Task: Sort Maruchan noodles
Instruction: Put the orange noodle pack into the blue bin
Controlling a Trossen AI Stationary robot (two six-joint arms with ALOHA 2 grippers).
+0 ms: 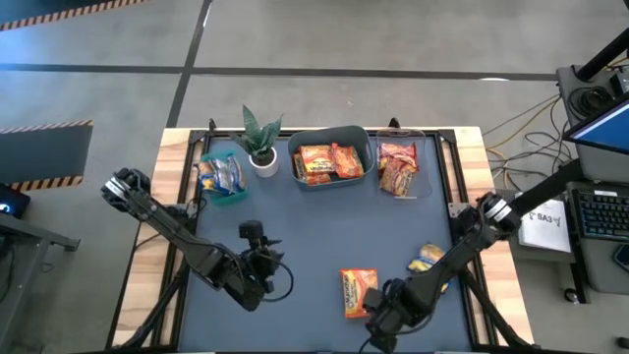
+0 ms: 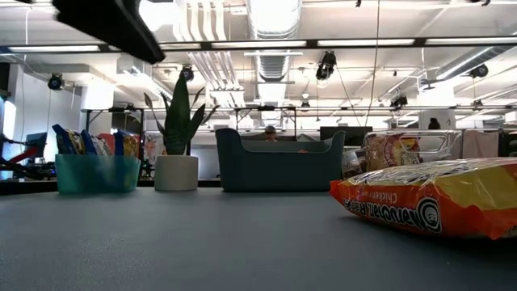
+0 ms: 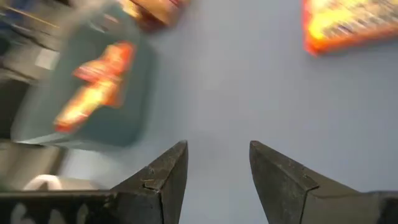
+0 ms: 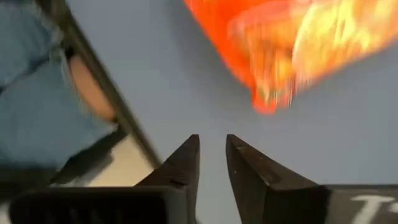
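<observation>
Picking up the orange noodle packet (image 1: pixel 358 292) lying flat on the surface (image 1: pixel 305 236) needs the right pincer (image 1: pixel 381 313), empty and nearly closed beside it, opened wider first.

High view straight down; low view level, near orange packet (image 2: pixel 436 206), shared with wrist views.
</observation>
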